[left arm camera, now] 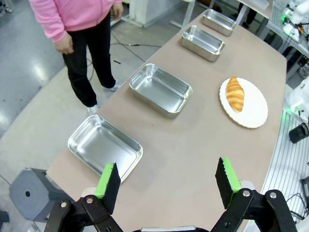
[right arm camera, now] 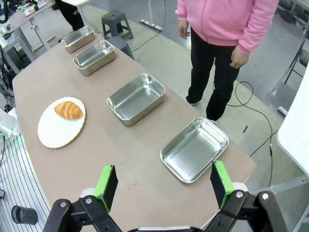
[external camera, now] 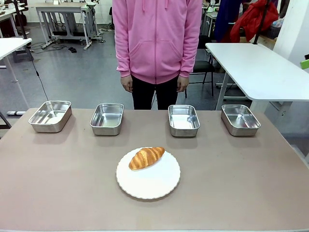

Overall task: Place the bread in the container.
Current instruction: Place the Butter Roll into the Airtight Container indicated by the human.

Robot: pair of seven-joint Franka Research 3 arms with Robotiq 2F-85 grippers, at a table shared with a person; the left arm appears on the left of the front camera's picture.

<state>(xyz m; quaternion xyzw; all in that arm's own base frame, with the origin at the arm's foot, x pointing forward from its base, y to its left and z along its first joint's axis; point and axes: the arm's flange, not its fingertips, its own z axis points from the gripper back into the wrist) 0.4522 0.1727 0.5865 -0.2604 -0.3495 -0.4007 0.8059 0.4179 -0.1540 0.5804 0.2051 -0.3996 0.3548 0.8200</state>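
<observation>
On the white plate, near the table's middle: the bread, toward the plate's far-left rim. Farther back, well apart from it, a row of four steel containers. Left gripper above the table's left end, jaws spread wide, gripping nothing. Right gripper above the right end, likewise wide and bare. Behind the far edge, a person in pink.

place: lab | signs: white worktables; floor cables; stool
</observation>
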